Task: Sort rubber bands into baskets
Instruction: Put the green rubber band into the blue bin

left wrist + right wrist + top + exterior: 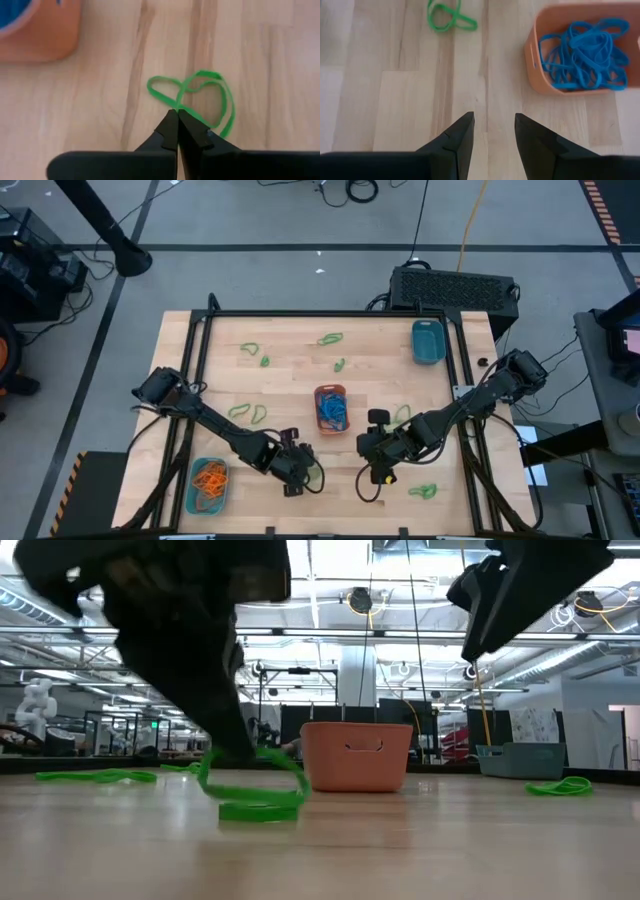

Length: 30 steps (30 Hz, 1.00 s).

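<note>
There, green rubber band between left jaws.

Light wooden table, black frame round its edges. Orange basket sits at the centre, heaped with blue rubber bands. A teal basket lies out at two o'clock, another teal basket at seven o'clock holding orange bands. Green bands lie loose on the wood: eleven, twelve, nine, five.

Orange basket of blue bands, teal baskets at corners
</note>
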Each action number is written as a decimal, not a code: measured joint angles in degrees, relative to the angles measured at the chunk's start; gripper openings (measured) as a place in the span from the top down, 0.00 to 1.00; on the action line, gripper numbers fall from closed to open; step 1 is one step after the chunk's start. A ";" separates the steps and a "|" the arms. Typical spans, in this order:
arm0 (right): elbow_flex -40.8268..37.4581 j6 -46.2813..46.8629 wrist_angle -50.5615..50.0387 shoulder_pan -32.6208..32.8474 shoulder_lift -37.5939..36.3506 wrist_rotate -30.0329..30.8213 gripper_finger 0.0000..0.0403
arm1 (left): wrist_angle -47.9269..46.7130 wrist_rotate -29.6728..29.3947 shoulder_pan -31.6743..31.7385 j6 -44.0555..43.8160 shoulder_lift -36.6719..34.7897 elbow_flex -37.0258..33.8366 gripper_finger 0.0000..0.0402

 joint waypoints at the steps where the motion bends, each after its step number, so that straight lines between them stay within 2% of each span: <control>1: -0.01 -0.59 0.71 -0.07 0.00 0.01 0.67 | -0.06 -0.63 -0.19 0.32 -0.51 0.13 0.99; 8: 0.00 -10.64 15.37 -0.26 0.09 0.01 0.67 | 1.20 -9.17 -1.02 3.38 -5.50 0.29 0.99; 14: 0.00 -16.38 26.55 -0.26 0.26 -0.06 0.67 | 6.31 -12.37 -1.09 7.89 -6.67 0.29 1.00; 21: -0.02 -16.27 29.68 -0.59 0.27 0.46 0.67 | 9.07 -17.43 -0.80 10.79 -6.65 0.30 1.00; 30: -1.66 -14.41 29.50 -1.18 0.28 8.61 0.67 | 15.99 -21.14 -0.82 14.67 -6.65 0.29 1.00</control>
